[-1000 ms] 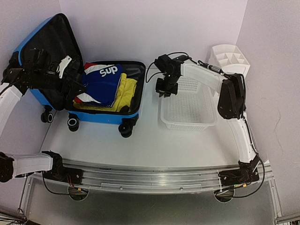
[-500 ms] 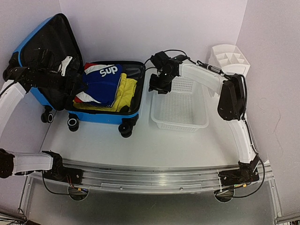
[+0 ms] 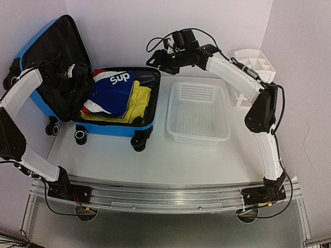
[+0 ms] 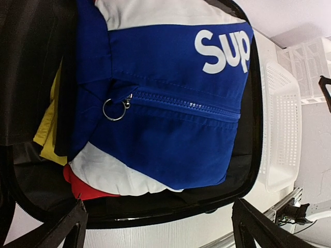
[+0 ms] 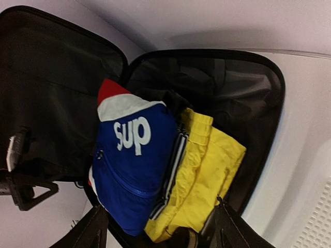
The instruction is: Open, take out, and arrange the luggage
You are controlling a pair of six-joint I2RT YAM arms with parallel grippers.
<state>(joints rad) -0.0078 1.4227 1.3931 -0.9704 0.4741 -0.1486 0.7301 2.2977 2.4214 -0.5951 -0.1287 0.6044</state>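
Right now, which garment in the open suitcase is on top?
The blue jacket with white "Sup" lettering and a zip. The yellow garment lies beside and partly under it, in the same half of the suitcase.

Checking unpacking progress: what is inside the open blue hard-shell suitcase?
In the bright blue hard-shell suitcase, a blue, white and red zipped garment printed Sup overlaps yellow clothing; anything beneath is hidden.
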